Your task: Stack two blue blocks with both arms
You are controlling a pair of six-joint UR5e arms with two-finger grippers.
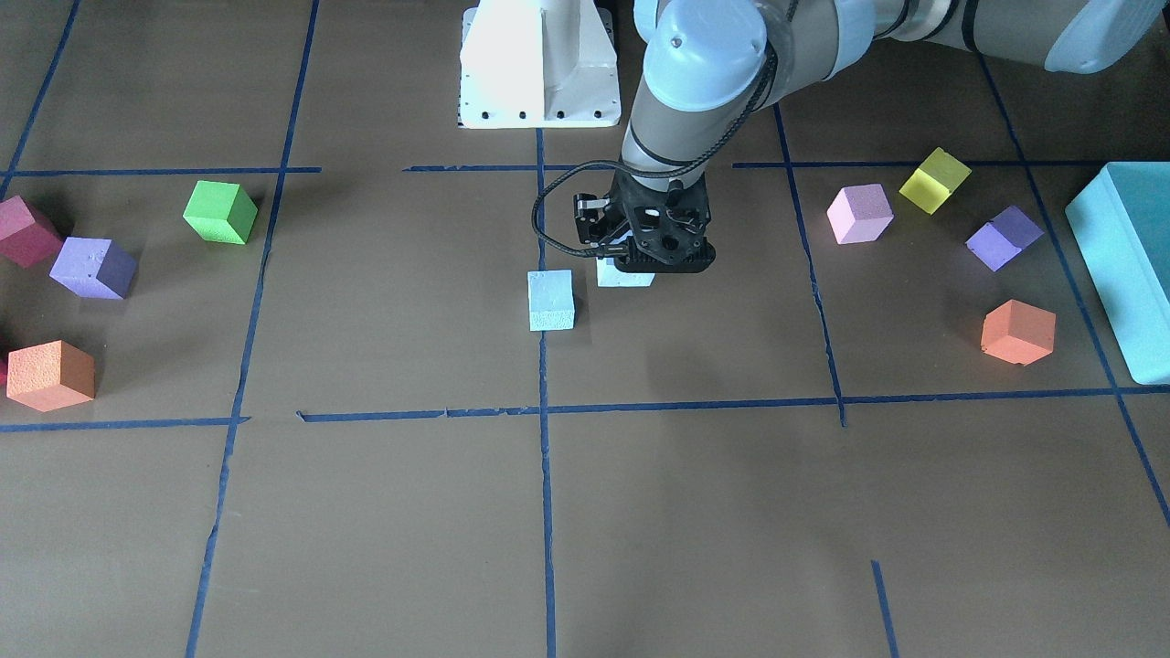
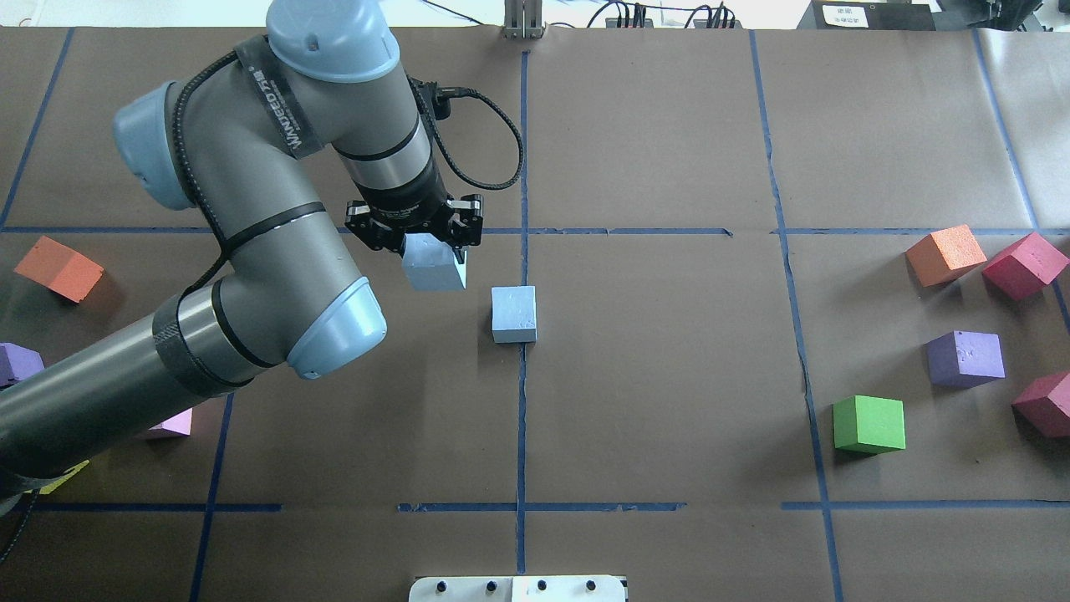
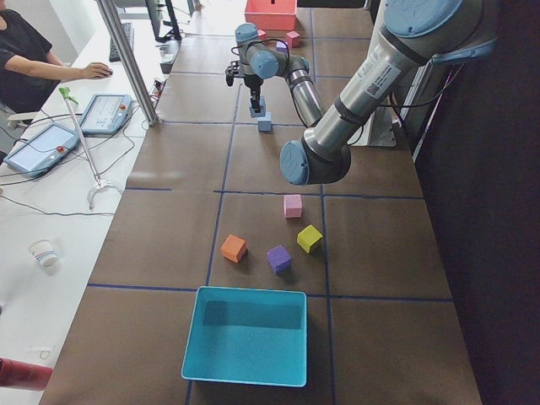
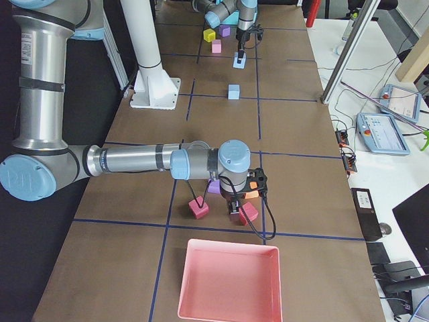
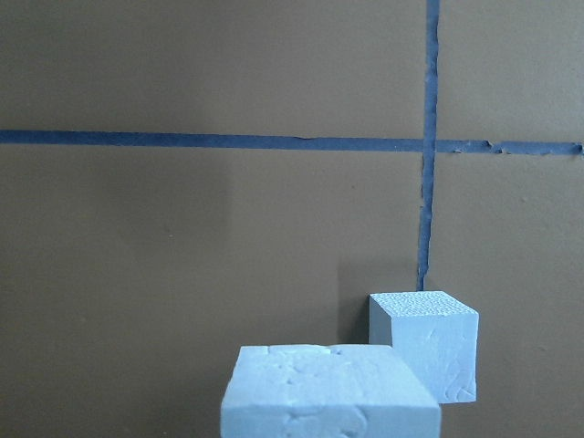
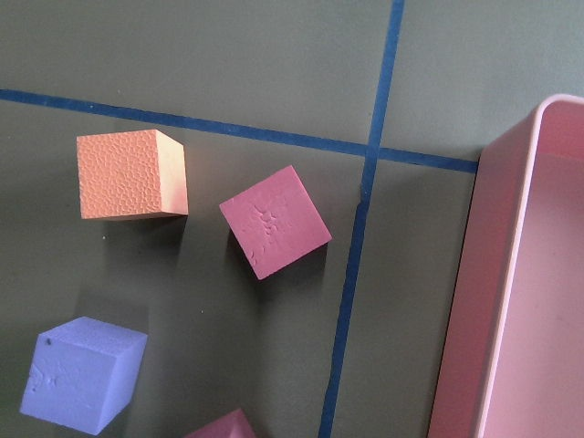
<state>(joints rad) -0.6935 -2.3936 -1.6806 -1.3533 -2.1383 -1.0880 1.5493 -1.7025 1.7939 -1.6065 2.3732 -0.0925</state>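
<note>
bare brown surface (image 2: 669,376) lies open around the middle; the coloured cubes (image 2: 869,424) sit well off at both ends. the free blue block (image 2: 513,313) rests on a tape line (image 2: 522,401), just beside the held blue block (image 2: 435,269). the left fingers (image 2: 461,238) are clamped on that block. i cannot tell how the right fingers (image 4: 232,209) stand.

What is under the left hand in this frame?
One blue block is gripped in the left hand, which covers its top. The second blue block stands apart beside it on the table. The gripped block is held clear of the table.
</note>
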